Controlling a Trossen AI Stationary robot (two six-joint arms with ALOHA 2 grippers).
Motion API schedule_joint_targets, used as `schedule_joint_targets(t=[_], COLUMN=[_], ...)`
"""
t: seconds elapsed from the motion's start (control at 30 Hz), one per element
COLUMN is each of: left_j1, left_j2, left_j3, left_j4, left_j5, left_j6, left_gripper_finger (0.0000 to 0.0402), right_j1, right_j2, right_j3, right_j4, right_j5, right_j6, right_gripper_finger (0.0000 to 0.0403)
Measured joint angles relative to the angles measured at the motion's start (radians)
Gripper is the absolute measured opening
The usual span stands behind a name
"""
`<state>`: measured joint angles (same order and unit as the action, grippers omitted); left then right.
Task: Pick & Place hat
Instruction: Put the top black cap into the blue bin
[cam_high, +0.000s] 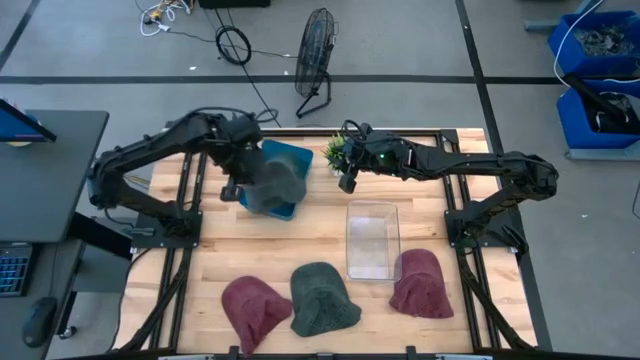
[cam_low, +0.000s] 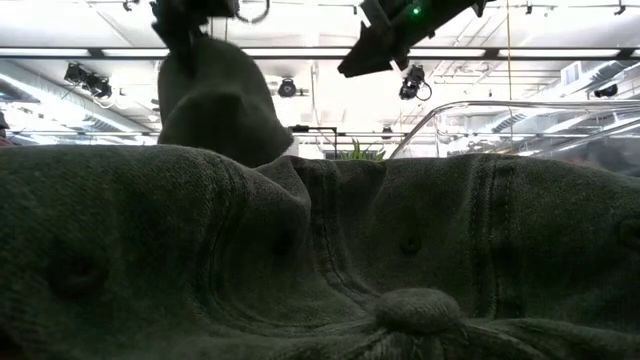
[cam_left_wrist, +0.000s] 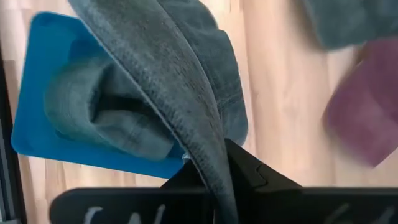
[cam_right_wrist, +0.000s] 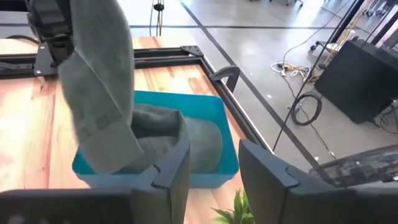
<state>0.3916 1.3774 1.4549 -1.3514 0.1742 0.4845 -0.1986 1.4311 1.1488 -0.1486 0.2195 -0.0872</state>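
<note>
A grey-green hat (cam_high: 268, 182) hangs from my left gripper (cam_high: 233, 186) over a blue tray (cam_high: 300, 155) at the far left of the table. In the right wrist view another grey-green hat lies inside the tray. My left gripper is shut on the hat. My right gripper (cam_high: 348, 182) hovers open just right of the tray, beside a small green plant (cam_high: 335, 150), touching nothing. A dark green hat (cam_high: 322, 298) and two maroon hats (cam_high: 255, 308) (cam_high: 422, 283) lie flat along the near edge. My left gripper pinches the hat's stitched brim edge (cam_left_wrist: 211, 163) between its two fingers, coming from above and pointing down. The whole held hat hangs above the blue tray.
A clear plastic box (cam_high: 372, 238) stands mid-table, right of centre, between the tray and the near hats. The dark green hat (cam_low: 320, 260) fills the low view's foreground. Bare wood shows between the tray and the near row of hats.
</note>
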Motion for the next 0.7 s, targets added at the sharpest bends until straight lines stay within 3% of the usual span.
schedule_joint_targets(t=[0.2,0.4,0.5,0.57,0.7], left_j1=[0.037,0.062,0.062,0.068,0.087], left_j2=[0.094,0.167,0.198,0.226,0.288], left_j3=[-0.004,-0.002,-0.002,-0.002,-0.002], left_j4=[0.001,-0.005,-0.007,-0.006,-0.005], left_j5=[-0.031,-0.046,-0.057,-0.058,-0.059], left_j6=[0.184,0.621,0.768,0.776,0.593], left_gripper_finger=[0.0013,0.0024,0.0018,0.0014,0.0022], right_j1=[0.000,0.000,0.000,0.000,-0.001], right_j2=[0.000,0.000,0.000,0.000,0.000], right_j3=[0.000,0.000,0.000,0.000,-0.001], right_j4=[-0.009,-0.012,-0.012,-0.013,-0.035], right_j5=[0.000,0.000,0.000,0.000,0.000], right_j6=[0.000,0.000,0.000,0.000,0.000], right_gripper_finger=[0.0142,0.0142,0.0142,0.0142,0.0142])
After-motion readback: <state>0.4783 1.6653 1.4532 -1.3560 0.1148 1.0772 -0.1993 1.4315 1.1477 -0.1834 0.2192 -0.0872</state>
